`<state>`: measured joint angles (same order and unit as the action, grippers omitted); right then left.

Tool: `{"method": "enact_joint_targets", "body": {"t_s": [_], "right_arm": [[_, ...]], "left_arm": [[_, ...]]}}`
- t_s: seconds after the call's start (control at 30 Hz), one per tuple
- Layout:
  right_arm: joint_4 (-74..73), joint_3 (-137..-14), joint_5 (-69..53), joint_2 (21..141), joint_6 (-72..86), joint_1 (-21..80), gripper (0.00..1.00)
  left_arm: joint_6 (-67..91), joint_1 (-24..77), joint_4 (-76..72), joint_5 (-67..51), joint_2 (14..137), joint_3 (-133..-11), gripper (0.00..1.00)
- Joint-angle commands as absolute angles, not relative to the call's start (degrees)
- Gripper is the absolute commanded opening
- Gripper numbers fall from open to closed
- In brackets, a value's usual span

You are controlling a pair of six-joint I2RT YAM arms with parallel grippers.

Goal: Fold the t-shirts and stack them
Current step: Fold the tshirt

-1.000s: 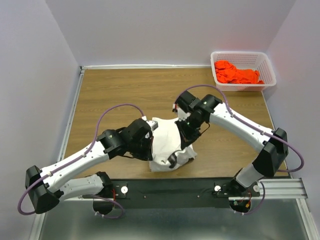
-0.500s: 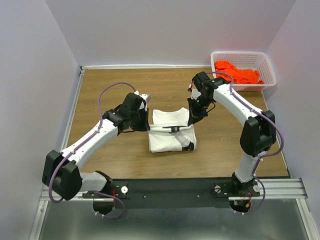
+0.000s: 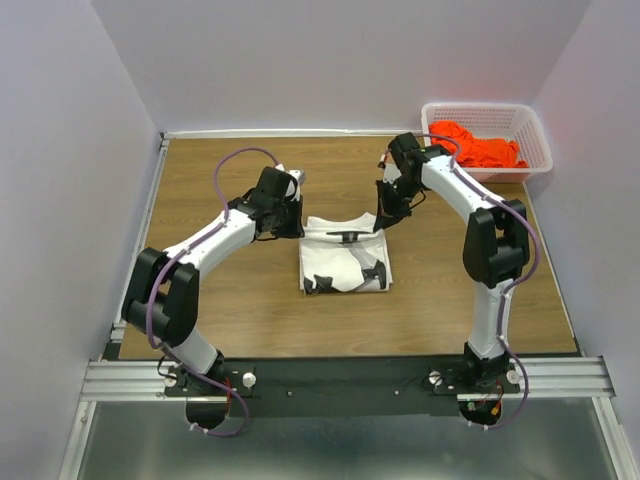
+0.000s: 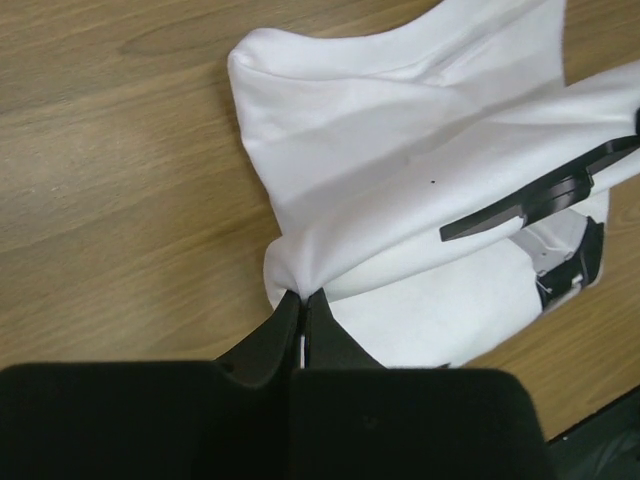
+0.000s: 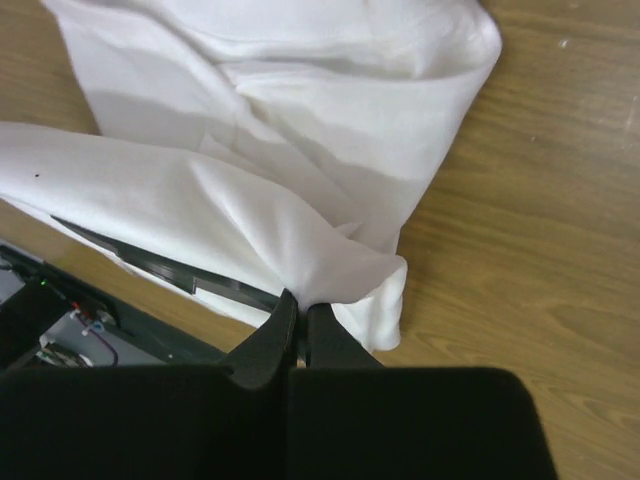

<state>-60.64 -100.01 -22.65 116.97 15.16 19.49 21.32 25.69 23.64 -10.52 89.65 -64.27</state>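
The white t-shirt (image 3: 345,258) lies folded into a rough rectangle in the middle of the table, with dark print marks showing on it. My left gripper (image 3: 299,228) is shut on its far left corner, the cloth (image 4: 400,150) pinched at the fingertips (image 4: 302,296). My right gripper (image 3: 383,222) is shut on the far right corner, a fold of the shirt (image 5: 280,120) bunched between its tips (image 5: 300,300). The orange-red t-shirt (image 3: 473,147) sits crumpled in the basket at the far right.
The white lattice basket (image 3: 487,107) stands at the table's far right corner. Purple walls close in the left, far and right sides. The black rail (image 3: 340,378) with both arm bases runs along the near edge.
Both arms have swung from the near side toward the far side, carrying the shirt's edge with them. The bunched shirt now lies flatter, folded over.
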Motion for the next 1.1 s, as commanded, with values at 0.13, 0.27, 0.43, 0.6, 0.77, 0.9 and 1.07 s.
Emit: {"method": "enact_joint_targets", "body": {"t_s": [0.13, 0.27, 0.43, 0.6, 0.77, 0.9, 1.07], "right_arm": [[-54.85, -100.11, -16.09, 121.9, 15.29, 18.9, 0.2], [-53.09, -100.46, -13.62, 119.8, 16.17, 18.98, 0.36], [-45.99, -95.9, -5.9, 108.91, 17.84, 18.9, 0.48], [-31.16, -81.76, -11.66, 96.79, 18.19, 18.9, 0.57], [-18.39, -72.43, -28.88, 95.09, 19.68, 18.72, 0.58], [-6.72, -69.97, -39.9, 98.78, 22.75, 18.72, 0.57], [2.98, -72.75, -45.52, 108.0, 28.9, 16.79, 0.57]], "left_arm": [[20.65, 24.43, 19.33, -6.25, 98.34, -67.76, 0.09], [22.06, 24.43, 19.69, -2.38, 97.3, -68.82, 0.47], [23.91, 24.52, 18.55, 2.98, 90.72, -67.68, 0.65], [25.57, 25.14, 11.02, 3.08, 80.36, -59.96, 0.66], [25.49, 28.03, 0.37, -8.14, 79.44, -52.66, 0.53], [26.8, 29.27, -7.89, -12.83, 85.24, -52.99, 0.47], [28.3, 28.13, -11.25, -11.52, 97.26, -58.7, 0.4]]}}
